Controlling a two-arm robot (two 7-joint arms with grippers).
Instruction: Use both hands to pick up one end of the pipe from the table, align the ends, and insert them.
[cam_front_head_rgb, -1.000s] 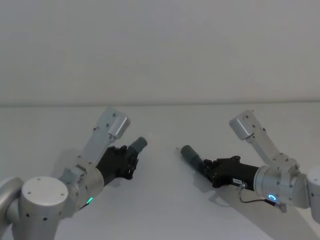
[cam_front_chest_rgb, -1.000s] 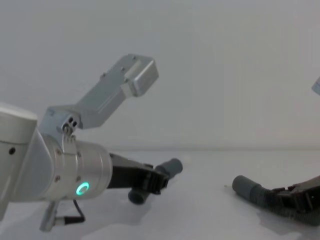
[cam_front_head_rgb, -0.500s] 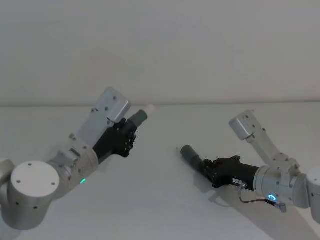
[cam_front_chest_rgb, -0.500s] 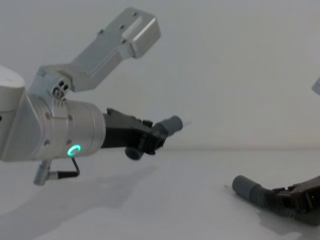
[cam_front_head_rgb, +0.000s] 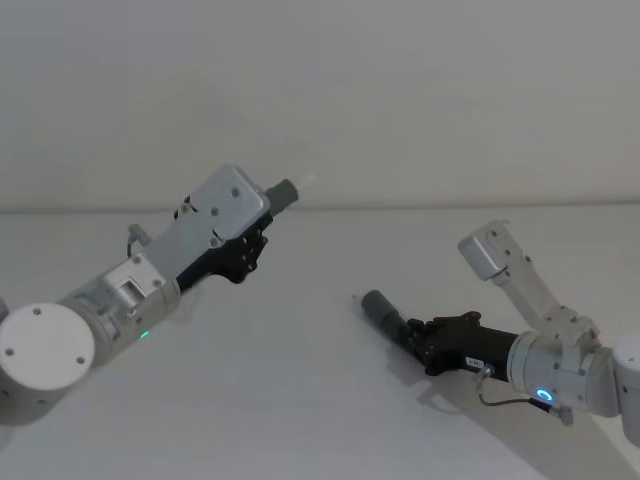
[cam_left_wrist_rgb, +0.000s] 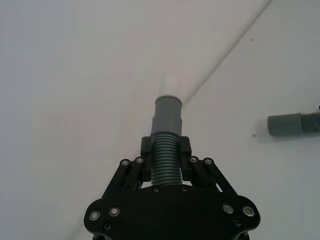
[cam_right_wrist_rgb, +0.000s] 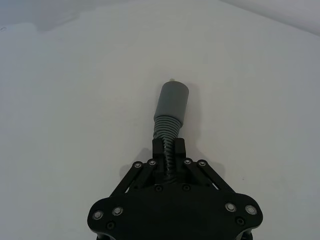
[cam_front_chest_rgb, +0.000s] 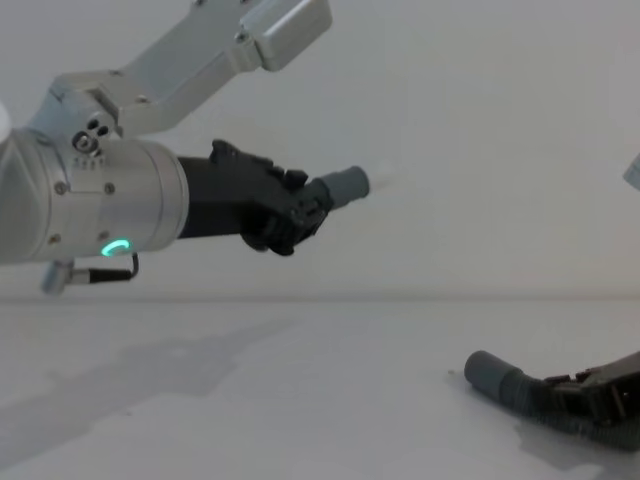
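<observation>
Right gripper: your black plastic linkage right gripper (cam_right_wrist_rgb: 169, 150) sits nearest you, low at the table, on a silver-grey arm. Its slim fingers are clamped on the ribs of a hose.
Socket hose: this dark grey ribbed flexible hose piece (cam_right_wrist_rgb: 167, 131) ends in a smooth, round, open grey cuff (cam_front_head_rgb: 378, 306). The cuff points away from the right gripper, toward the middle of the table. You cannot tell whether it touches the surface.
Table: the plain white matte flat table (cam_front_head_rgb: 300, 400) spreads wide under both arms.
Left gripper: your matching black linkage left gripper (cam_left_wrist_rgb: 165, 149) hangs farther off, well above the table. Its fingers are closed around the ribbed part of the second hose, and a green light glows on the arm's silver-grey body.
Tipped hose: this dark grey ribbed hose piece (cam_left_wrist_rgb: 165, 165) sticks out past the fingertips. It has a smooth grey cylindrical cuff (cam_front_chest_rgb: 348, 185) capped by a narrower white tip (cam_left_wrist_rgb: 170, 84), and it is well apart from the socket cuff.
Wall: the pale grey wall (cam_front_head_rgb: 420, 90) stands behind, smooth and bare.
</observation>
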